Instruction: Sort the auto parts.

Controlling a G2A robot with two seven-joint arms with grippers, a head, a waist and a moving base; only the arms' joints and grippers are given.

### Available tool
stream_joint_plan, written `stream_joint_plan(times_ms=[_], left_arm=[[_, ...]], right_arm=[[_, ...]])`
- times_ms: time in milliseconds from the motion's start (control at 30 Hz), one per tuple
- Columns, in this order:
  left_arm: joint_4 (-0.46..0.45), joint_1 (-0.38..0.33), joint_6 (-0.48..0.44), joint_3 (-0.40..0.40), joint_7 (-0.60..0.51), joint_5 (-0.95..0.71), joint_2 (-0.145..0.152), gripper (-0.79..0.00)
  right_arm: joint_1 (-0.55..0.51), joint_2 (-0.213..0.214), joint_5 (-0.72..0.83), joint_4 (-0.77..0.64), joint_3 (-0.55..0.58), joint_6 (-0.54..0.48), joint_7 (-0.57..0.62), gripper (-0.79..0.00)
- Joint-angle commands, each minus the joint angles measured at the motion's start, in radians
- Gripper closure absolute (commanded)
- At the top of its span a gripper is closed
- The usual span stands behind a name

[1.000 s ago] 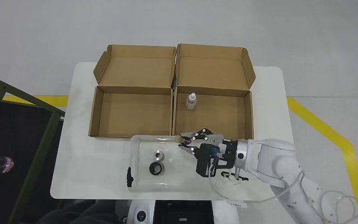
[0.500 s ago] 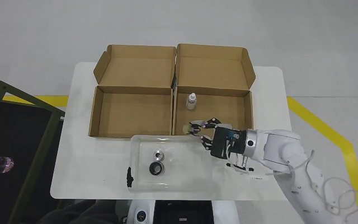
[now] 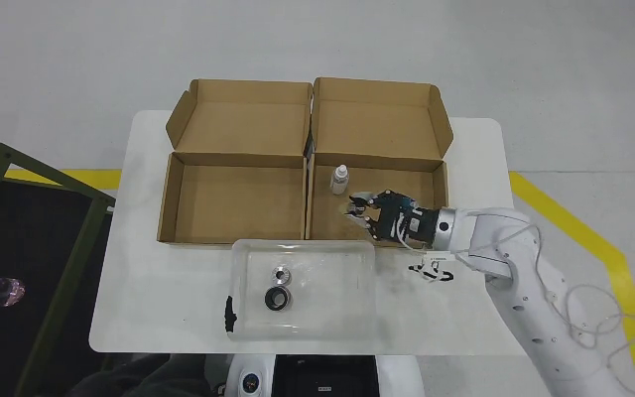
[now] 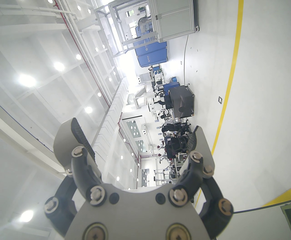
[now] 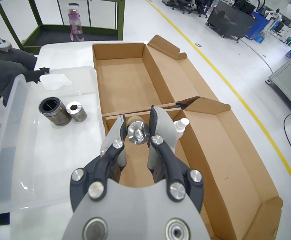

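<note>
Right gripper (image 5: pixel 137 117) clenched on metal part (image 5: pixel 136 134) — maybe a shaft, far end hidden, left gripper (image 4: pixel 135 126) spread

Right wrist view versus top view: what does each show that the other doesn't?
From the wrist: the stepped face of the shiny round metal part held in the right gripper, plus a large black cabinet across the hall. From above: the white right arm and the whole white table. Shared: brown cardboard boxes, clear plastic bin, small white plastic bottle.
</note>
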Motion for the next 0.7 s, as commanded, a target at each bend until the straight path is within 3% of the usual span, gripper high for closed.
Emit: stream_joint_plan(times_ms=[0, 667], left_arm=[[0.0, 0.0, 0.0, 0.0, 0.0, 0.0, 0.0, -0.785], [0.0, 0.0, 0.0, 0.0, 0.0, 0.0, 0.0, -0.785]], right_arm=[[0.023, -0.002, 0.001, 0.031, -0.009, 0.002, 0.018, 0.0], [0.226, -0.029, -0.02, 0.304, -0.128, 0.033, 0.149, 0.0]])
